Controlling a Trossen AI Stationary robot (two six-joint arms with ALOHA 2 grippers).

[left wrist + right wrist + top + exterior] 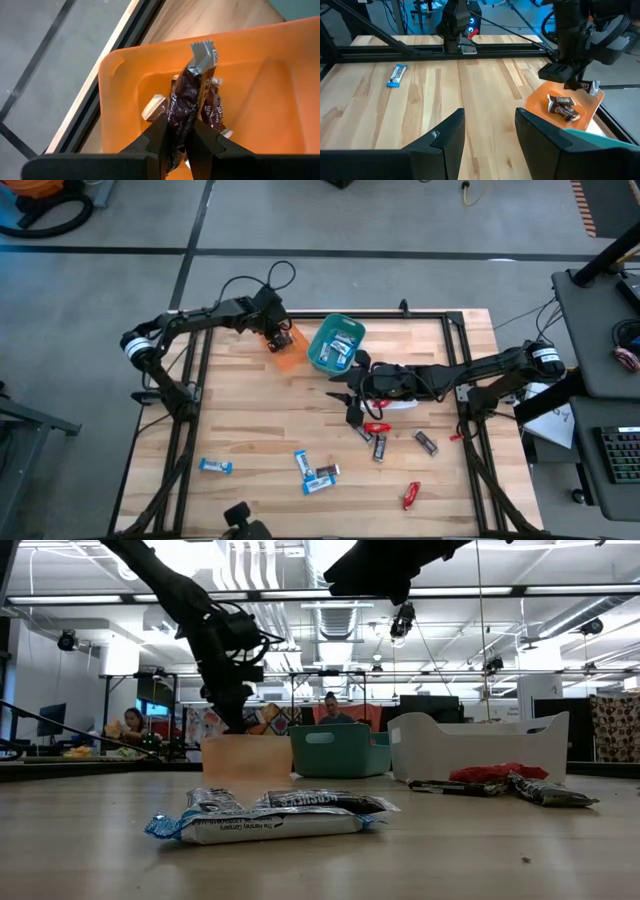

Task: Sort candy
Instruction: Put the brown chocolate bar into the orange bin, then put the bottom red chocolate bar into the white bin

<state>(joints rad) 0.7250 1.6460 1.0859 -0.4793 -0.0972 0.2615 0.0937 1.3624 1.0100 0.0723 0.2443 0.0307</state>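
Observation:
My left gripper (179, 127) hangs over the orange bin (125, 75) at the table's far left and is shut on a dark brown candy bar (187, 97). A few more brown bars (562, 107) lie on the bin's floor. My right gripper (489, 125) hovers open above the table's middle (352, 398) with nothing between its fingers. Loose candy lies on the wood: blue-and-white bars (215, 467) (302, 463) (320, 477), red bars (377, 427) (411, 495) and dark bars (380, 448) (427, 442). My left gripper pinches the brown bar between its two fingers (157, 135), on the bar's two flat faces (181, 112). The fingers slant down from above and cross the bar, which lies about level. Its silver crimped end (202, 55) sticks out past the fingertips, pointing sideways above the orange bin.
A teal bin (337, 343) holding blue-and-white candy stands right beside the orange one. A white bin (470, 745) sits under my right arm. A black frame rail (430, 313) runs round the table's edges. Bare wood lies at the left middle.

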